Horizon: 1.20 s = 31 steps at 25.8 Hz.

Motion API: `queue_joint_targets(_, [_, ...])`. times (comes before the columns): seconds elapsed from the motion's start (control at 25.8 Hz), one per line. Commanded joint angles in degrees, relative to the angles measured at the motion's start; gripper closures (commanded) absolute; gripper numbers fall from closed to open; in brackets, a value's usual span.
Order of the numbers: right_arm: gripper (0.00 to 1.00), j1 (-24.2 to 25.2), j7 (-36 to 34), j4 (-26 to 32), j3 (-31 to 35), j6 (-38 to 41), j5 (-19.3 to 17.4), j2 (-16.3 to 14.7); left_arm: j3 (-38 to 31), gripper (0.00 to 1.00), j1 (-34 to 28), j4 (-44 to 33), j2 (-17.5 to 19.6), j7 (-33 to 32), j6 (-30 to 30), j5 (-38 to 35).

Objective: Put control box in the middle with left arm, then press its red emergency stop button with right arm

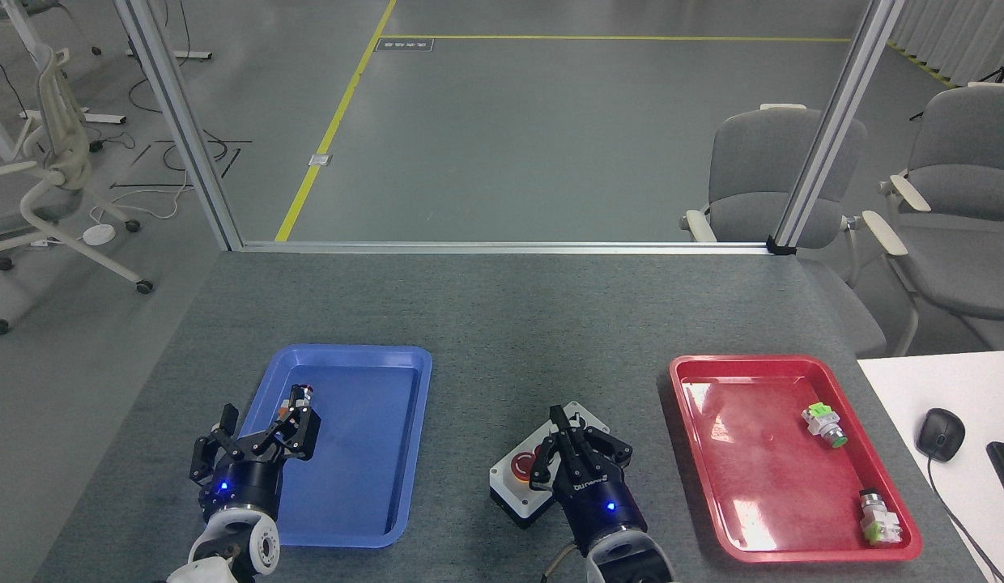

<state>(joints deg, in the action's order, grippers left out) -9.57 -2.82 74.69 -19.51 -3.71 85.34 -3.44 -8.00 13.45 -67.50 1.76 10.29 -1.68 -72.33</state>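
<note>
A smooth grey floor point(550, 129) fills the far half of the view, evenly lit, with soft sheen. A yellow painted line point(333, 121) runs diagonally from the counter's far edge towards the far side, meeting a second yellow line point(631, 38) that crosses to the right. Two slanted aluminium frame posts, left point(174, 121) and right point(834, 121), rise from a horizontal aluminium rail point(502, 246) along the far edge of the dark-grey felt-like counter point(502, 308). On the far left stands a white-framed wheeled office chair point(44, 178) among black cables point(194, 150) on the floor. On the right stand two grey upholstered armchairs, one point(765, 178) behind the right post, another point(959, 194) at the edge. A white desk corner point(915, 389) sits near right.
</note>
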Motion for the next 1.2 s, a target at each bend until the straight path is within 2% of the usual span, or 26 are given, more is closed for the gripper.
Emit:
queue_joint_targets(0.0, [0.34,0.52,-0.09,2.22,3.42,0.11,0.09,-1.04,0.0,0.01,0.0,0.0,-0.01,-0.01,0.01,0.0])
queue_joint_targets(0.04, [0.16,0.87,-0.09,2.66,4.74,-0.07,0.09,-1.39,0.0,0.01,0.0,0.0,-0.01,-0.01,0.01,0.0])
queue_joint_targets(0.08, [0.07,1.57,-0.09,3.18,6.41,-0.33,0.09,-1.74,0.0,0.01,0.0,0.0,-0.01,-0.01,0.01,0.0])
queue_joint_targets(0.12, [0.05,2.36,-0.09,3.97,8.08,-0.42,0.09,-1.92,0.0,0.01,0.0,0.0,-0.01,-0.01,0.01,0.0])
queue_joint_targets(0.39, [0.03,5.79,0.27,7.58,14.85,-2.62,-0.09,-4.64,0.0,0.01,0.0,0.0,-0.01,-0.01,0.01,0.0])
queue_joint_targets(0.54, [0.02,6.93,0.35,8.81,15.46,-3.05,-0.09,-5.79,0.0,0.01,0.0,0.0,-0.01,-0.01,0.01,0.0])
queue_joint_targets(1.16, [0.02,7.46,0.0,10.92,17.05,-2.35,-0.18,-6.23,0.0,0.01,0.0,0.0,-0.01,-0.01,0.01,0.0])
